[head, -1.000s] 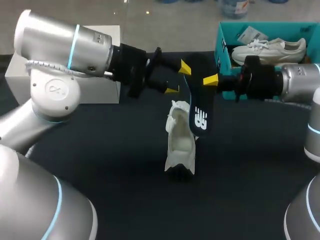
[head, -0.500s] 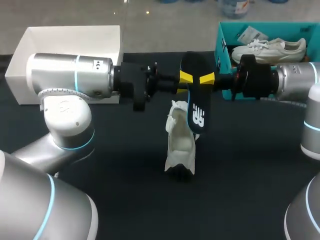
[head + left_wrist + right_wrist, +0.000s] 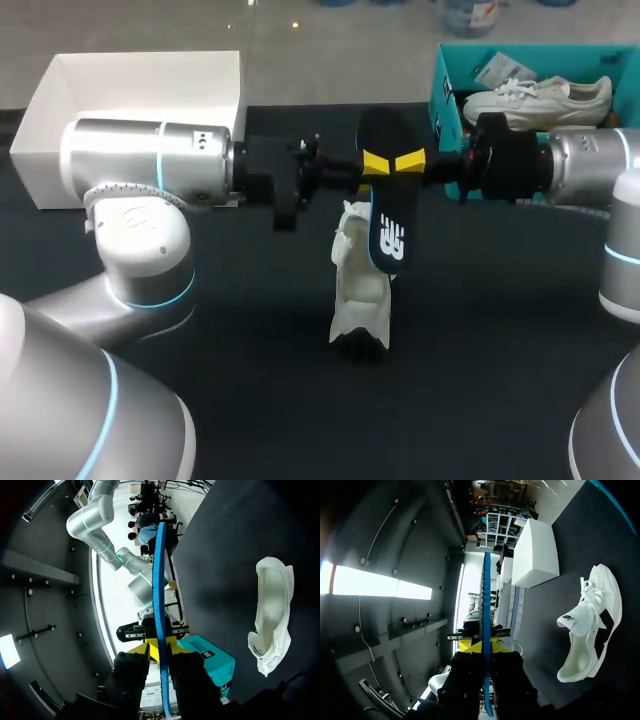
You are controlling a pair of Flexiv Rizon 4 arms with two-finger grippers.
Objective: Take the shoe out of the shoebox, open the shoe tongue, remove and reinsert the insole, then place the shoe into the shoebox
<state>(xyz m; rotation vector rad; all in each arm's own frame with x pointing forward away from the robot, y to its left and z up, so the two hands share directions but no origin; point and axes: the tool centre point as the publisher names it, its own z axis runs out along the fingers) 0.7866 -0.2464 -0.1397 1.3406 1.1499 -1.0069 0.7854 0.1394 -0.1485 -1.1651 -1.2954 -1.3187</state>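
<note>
Head view: the insole [image 3: 388, 215] hangs in the air over the middle of the dark tabletop [image 3: 250, 330], its dark face with a white mark turned to the camera. The left arm [image 3: 150, 165] comes in from the left and the right arm [image 3: 585, 165] from the right, and they meet at the insole's upper half. The left arm's yellow fingertips [image 3: 375, 160] and the right arm's yellow fingertips [image 3: 408, 160] sit side by side on it. The left jaws are clamped on the insole, and so are the right jaws, each pair pinching it from two sides.

Below the insole the white shoe [image 3: 360, 290] lies on the tabletop with its opening showing. From here the insole's lower end overlaps the shoe's top.

An open white box [image 3: 140, 75] stands at the far left edge. A teal shoebox [image 3: 447, 85] stands at the far right with a second white shoe [image 3: 540, 98] in it.

In the left wrist view the insole [image 3: 159, 605] shows edge-on as a thin blue strip running out between the two black fingers. The shoe [image 3: 272, 625] lies apart from it on the tabletop, and the teal shoebox [image 3: 210, 655] is beyond the jaws.

The right wrist view shows the same edge-on insole [image 3: 485, 605] gripped between its fingers. Off to one side is the shoe [image 3: 590, 625], its tongue pulled out, and the white box [image 3: 535, 555] is farther ahead.
</note>
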